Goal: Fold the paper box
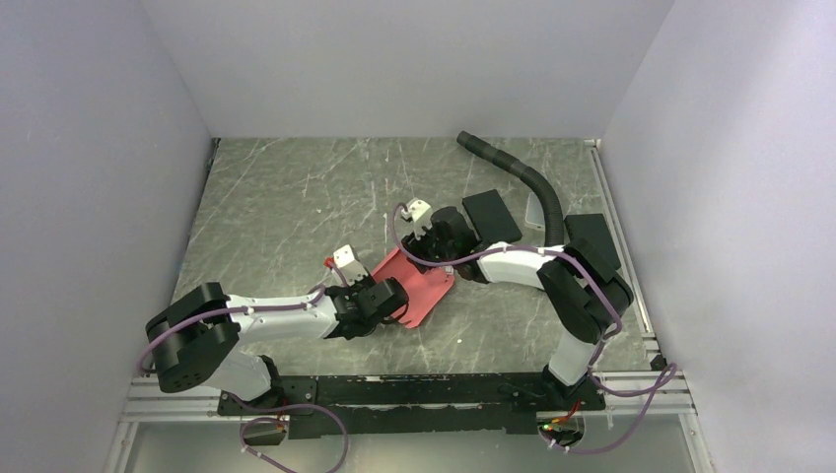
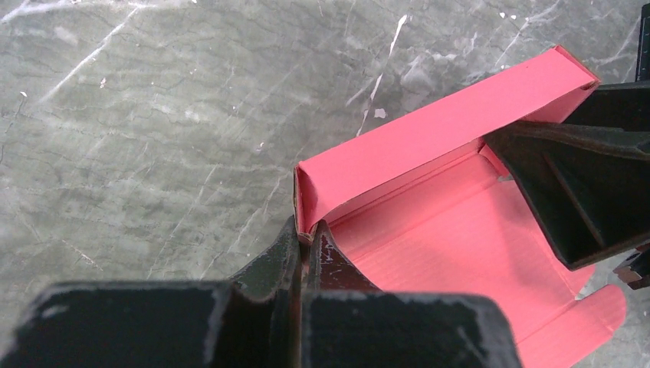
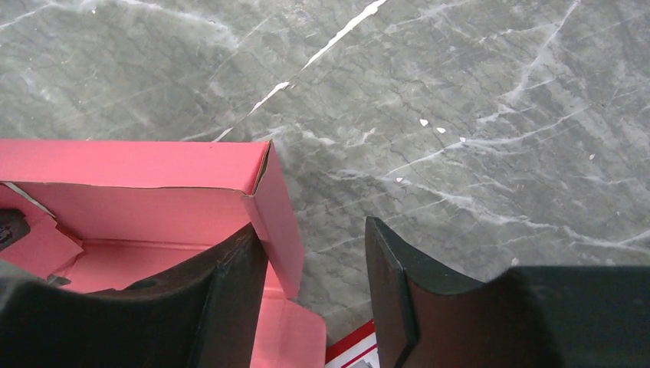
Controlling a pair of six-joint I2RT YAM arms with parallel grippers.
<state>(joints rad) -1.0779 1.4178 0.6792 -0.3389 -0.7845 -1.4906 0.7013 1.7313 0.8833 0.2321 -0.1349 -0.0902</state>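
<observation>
Pinching the end of a raised side wall, the left tool [image 2: 306, 244] has its jaws closed flat on the paper box [image 2: 460, 238]; the right tool [image 3: 314, 245] stands with its jaws apart, one finger inside the box and the other outside, a short end wall between them and the outer finger clear of it, so it grips nothing.

The box lies about the middle of the table [image 1: 286, 197], a little toward the near edge, between the two tools. One long wall is up and appears doubled over on itself, with an end wall turned upright at its corner; that much looks done. The rest of the sheet lies flat, floor panel and a rounded tab included. I judge the fold roughly a third along; the opposite long wall, the other end and the tucking of tabs remain. With the right tool's jaws apart, the standing corner may spring back.
</observation>
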